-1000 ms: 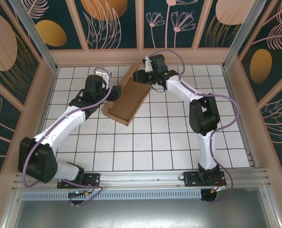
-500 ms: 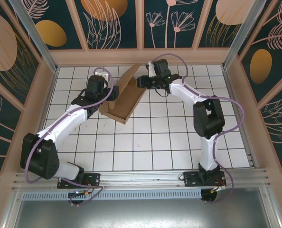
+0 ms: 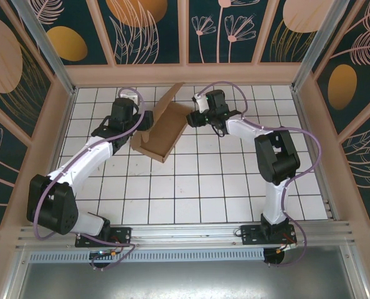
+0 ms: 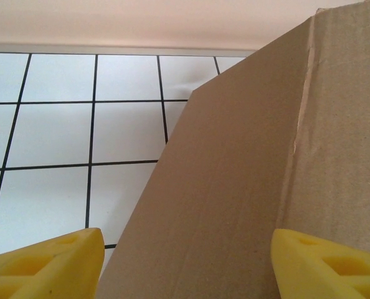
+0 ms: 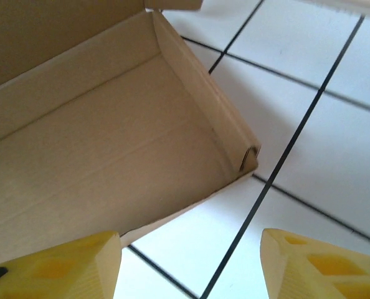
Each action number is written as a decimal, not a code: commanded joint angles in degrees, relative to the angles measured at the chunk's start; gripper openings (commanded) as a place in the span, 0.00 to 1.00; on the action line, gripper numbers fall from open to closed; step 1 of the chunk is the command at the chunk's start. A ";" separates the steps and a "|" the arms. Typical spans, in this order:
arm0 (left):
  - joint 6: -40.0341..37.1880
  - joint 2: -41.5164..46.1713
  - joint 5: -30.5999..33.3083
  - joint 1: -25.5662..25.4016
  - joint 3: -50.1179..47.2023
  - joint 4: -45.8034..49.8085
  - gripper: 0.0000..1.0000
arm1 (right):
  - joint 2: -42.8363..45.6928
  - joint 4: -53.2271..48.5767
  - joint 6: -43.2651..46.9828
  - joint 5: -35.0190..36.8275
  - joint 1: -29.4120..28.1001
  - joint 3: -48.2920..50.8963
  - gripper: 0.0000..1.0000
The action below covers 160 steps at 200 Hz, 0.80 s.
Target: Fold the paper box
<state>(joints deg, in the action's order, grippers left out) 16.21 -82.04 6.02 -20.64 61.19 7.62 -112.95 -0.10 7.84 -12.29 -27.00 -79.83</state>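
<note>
The left end effector (image 3: 146,120) sits at about 10 o'clock from the middle of the white tiled counter (image 3: 235,187). It is at the 9 o'clock side of the paper box (image 3: 159,136). In the left wrist view its yellow fingers (image 4: 48,265) are spread wide, released, with a tall brown wall of the box rising just ahead between them. Whether a finger touches the cardboard cannot be told.

The paper box lies at about 11 o'clock from the counter's middle, between the two end effectors. It is part folded into a shallow open tray, its long axis running from 7 o'clock to 1 o'clock. A large flap stands up along its left long side.

The right end effector (image 3: 190,118) is at about 12 o'clock from the counter's middle, near the box's 2 o'clock corner. In the right wrist view its fingers (image 5: 316,261) are also wide apart, released. The tray's inside floor, low side walls and a rolled corner lie just ahead.
</note>
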 commanded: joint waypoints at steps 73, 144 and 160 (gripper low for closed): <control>4.41 -1.02 -5.58 4.38 -1.23 -3.28 0.69 | -22.08 -0.40 12.44 -0.62 -2.06 -25.69 0.61; 9.69 1.48 -10.87 7.78 -3.30 -7.91 0.68 | -25.49 -7.02 15.10 2.80 -3.30 -27.29 0.17; 10.74 2.02 -11.56 8.08 -3.61 -8.81 0.68 | -22.76 -6.26 15.12 4.82 -3.32 -22.54 0.15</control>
<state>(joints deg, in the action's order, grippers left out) 24.29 -82.17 -3.22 -13.13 58.37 2.35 -138.54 -1.83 22.26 -10.83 -29.71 -108.42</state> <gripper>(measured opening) 0.678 0.160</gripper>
